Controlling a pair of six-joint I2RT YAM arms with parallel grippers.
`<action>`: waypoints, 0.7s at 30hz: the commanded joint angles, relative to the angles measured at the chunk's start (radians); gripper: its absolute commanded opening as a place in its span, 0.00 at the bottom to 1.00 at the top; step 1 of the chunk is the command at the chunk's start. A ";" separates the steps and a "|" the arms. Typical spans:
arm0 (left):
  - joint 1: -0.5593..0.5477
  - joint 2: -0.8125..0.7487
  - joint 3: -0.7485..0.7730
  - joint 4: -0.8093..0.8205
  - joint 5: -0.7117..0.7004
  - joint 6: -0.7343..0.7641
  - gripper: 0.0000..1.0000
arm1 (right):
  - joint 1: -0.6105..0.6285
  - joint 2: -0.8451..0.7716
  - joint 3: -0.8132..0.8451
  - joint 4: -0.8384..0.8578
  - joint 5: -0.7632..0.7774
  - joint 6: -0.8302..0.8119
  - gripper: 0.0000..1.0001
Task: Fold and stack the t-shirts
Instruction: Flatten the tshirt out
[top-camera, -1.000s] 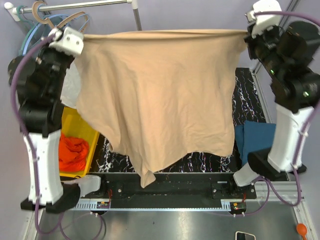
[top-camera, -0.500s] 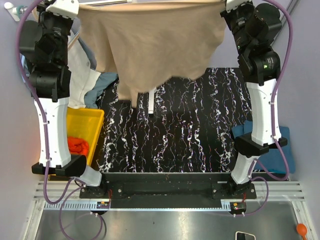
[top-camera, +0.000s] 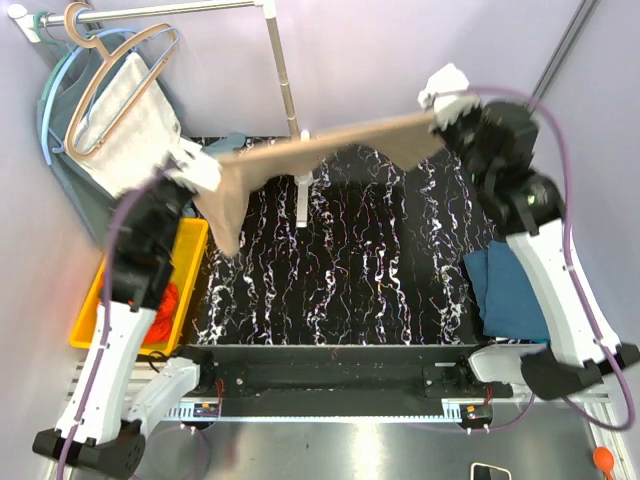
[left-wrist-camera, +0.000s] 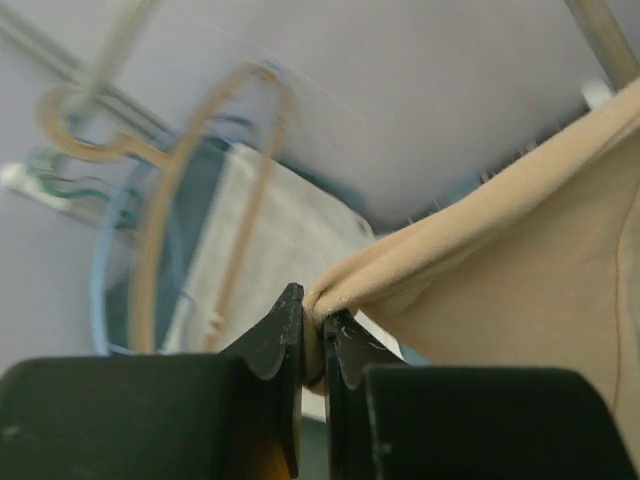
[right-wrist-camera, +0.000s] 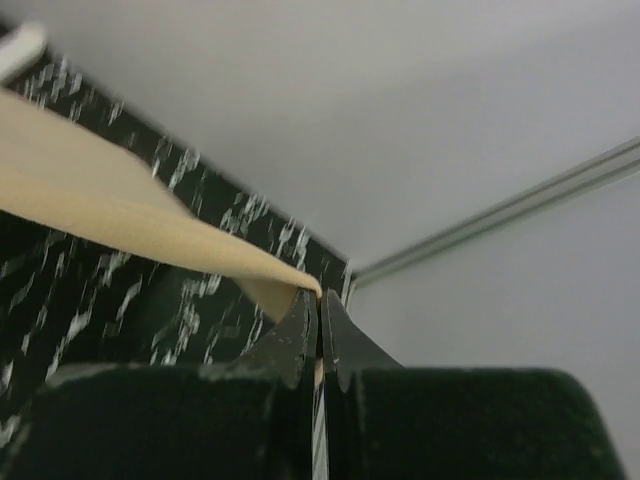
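My left jaws pinch one bunched edge of the beige t-shirt (top-camera: 320, 150), my right jaws its far corner, holding it taut and hanging above the marbled surface (top-camera: 350, 270); blur obscures its sleeves.

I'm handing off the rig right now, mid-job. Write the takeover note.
Left gripper: shut on a beige shirt corner.
Right gripper: shut on the opposite corner; shirt stretched in the air above the table.
Teal shirt: table's right edge. Orange shirt: in the yellow bin.
Done: nothing stacked. Left: lay down and fold beige, fold the others, stack.
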 joint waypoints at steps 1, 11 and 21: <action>-0.097 -0.153 -0.260 -0.206 -0.026 0.154 0.00 | 0.022 -0.223 -0.281 -0.088 0.054 -0.005 0.00; -0.209 -0.293 -0.250 -0.925 0.060 0.274 0.00 | 0.024 -0.460 -0.669 -0.546 -0.115 0.089 0.00; -0.210 -0.210 -0.137 -1.225 0.072 0.254 0.99 | 0.024 -0.535 -0.790 -0.704 -0.261 0.080 0.74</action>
